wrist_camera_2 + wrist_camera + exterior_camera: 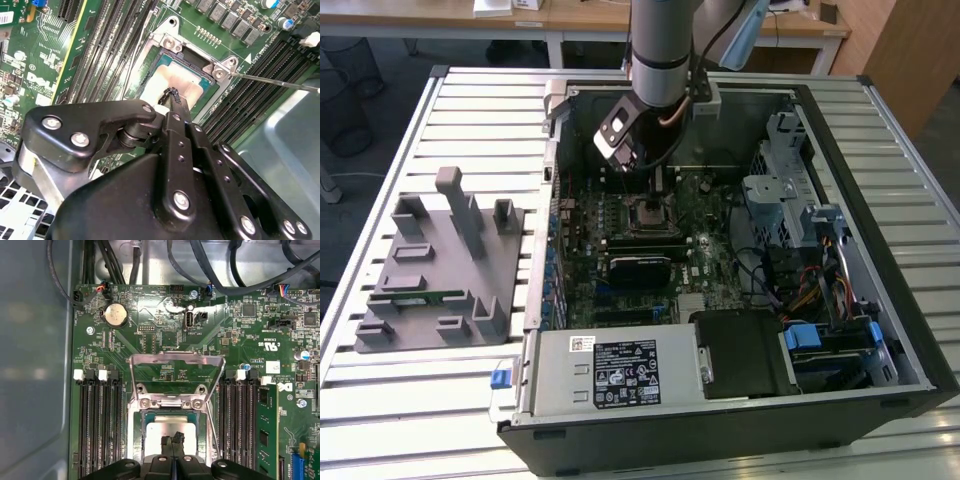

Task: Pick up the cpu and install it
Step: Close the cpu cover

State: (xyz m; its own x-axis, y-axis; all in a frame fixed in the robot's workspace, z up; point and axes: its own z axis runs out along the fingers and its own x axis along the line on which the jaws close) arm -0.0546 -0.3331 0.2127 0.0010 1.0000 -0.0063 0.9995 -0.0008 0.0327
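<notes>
cpu [154,432] looks seated in socket [170,401]; gripper [172,438] tips pressed together just over it, holding nothing. Load plate [175,356] open, so latching remains.

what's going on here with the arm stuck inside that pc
A robot arm is reaching down into an open computer case. Its gripper is shut, with the tips right at the top of the cpu, which lies in the motherboard socket. I cannot tell whether the tips actually touch it. The socket's metal load plate is flipped open, so the cpu is not clamped down.
</notes>
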